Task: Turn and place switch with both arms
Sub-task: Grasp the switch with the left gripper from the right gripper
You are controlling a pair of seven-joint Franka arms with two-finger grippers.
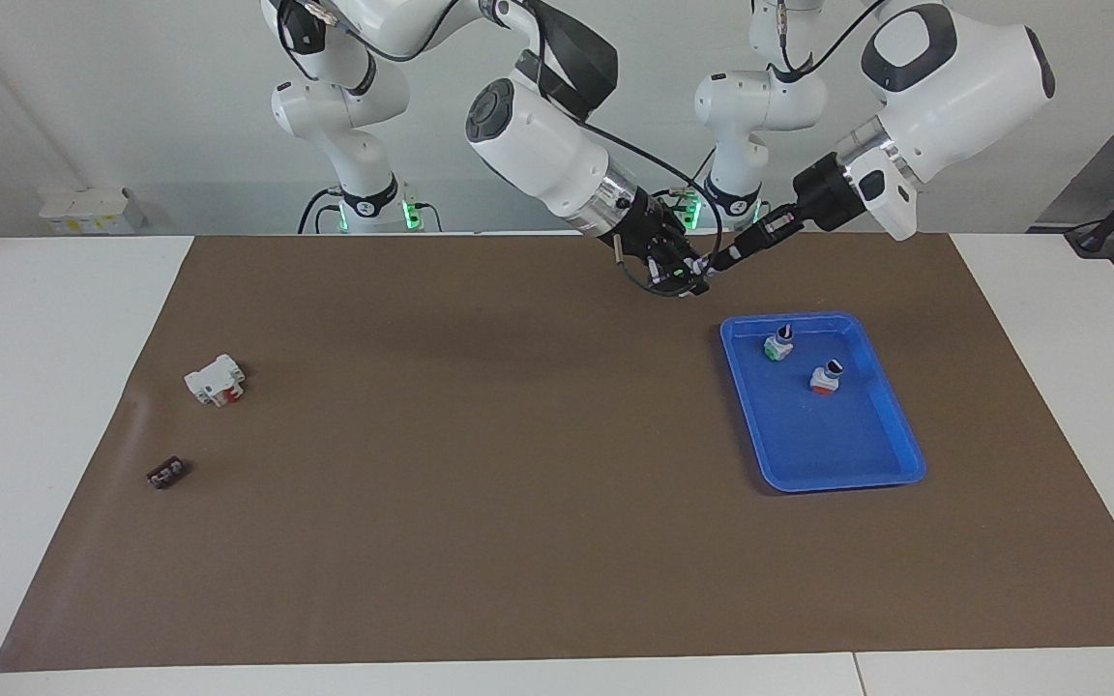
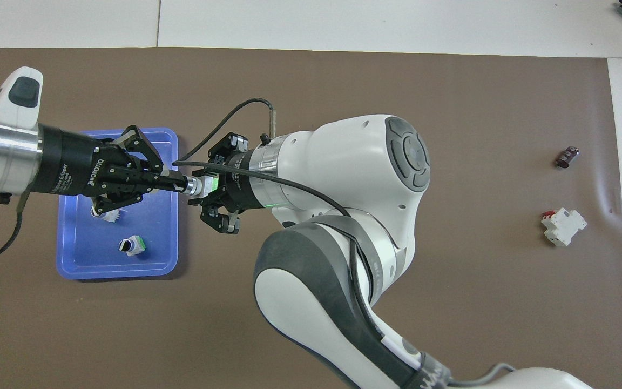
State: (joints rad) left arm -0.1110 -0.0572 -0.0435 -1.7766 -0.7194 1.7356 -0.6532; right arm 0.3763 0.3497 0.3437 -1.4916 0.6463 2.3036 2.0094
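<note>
The switch (image 2: 212, 184), a small white-grey block with a bright green end, hangs in the air between my two grippers, over the brown mat beside the blue tray (image 1: 842, 480). My right gripper (image 2: 219, 186) is shut on its body. My left gripper (image 2: 184, 184) is shut on its silver knob (image 2: 196, 185). In the facing view the green end (image 1: 688, 275) is hidden where the right gripper (image 1: 681, 274) and the left gripper (image 1: 715, 262) meet. The tray (image 2: 116, 273) holds another green-ended switch (image 1: 777, 346) and a red-ended one (image 1: 825, 378).
A larger white block with a red part (image 1: 216, 380) lies on the mat toward the right arm's end of the table. A small dark piece (image 1: 166, 473) lies farther from the robots than that block. White table borders the mat.
</note>
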